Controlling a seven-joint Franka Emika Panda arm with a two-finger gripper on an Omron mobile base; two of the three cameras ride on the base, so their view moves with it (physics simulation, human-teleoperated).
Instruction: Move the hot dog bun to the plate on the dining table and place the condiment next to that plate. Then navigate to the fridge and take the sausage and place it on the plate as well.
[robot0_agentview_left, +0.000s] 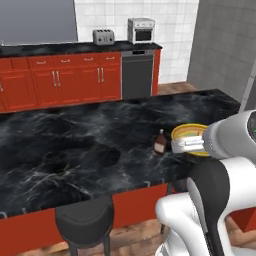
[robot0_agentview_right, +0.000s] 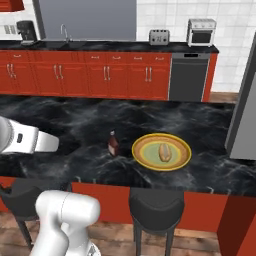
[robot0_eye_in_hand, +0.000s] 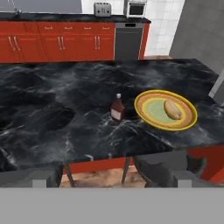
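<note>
The hot dog bun (robot0_agentview_right: 165, 152) (robot0_eye_in_hand: 172, 109) lies on the yellow plate (robot0_agentview_right: 140, 152) (robot0_eye_in_hand: 144, 111) (robot0_agentview_left: 185, 128) on the black marble dining table (robot0_agentview_left: 75, 145) (robot0_agentview_right: 60, 120) (robot0_eye_in_hand: 65, 87). Just left of the plate the dark condiment bottle (robot0_agentview_left: 160, 142) (robot0_agentview_right: 113, 145) (robot0_eye_in_hand: 117, 108) stands upright, apart from the rim. My gripper (robot0_eye_in_hand: 109, 180) is drawn back over the table's near edge, its tips wide apart and open with nothing between them. The arm partly covers the plate in the left base view. The sausage is out of view. I cannot tell whether the tall grey block (robot0_agentview_right: 244, 120) is the fridge.
Dark stools (robot0_agentview_left: 85, 222) (robot0_agentview_right: 156, 205) stand along the table's near side. Behind it runs a wall counter with red cabinets (robot0_agentview_right: 105, 75), a toaster (robot0_agentview_left: 103, 36), a small oven (robot0_agentview_left: 141, 30) and a dishwasher (robot0_agentview_left: 137, 75). Wooden floor lies between the two.
</note>
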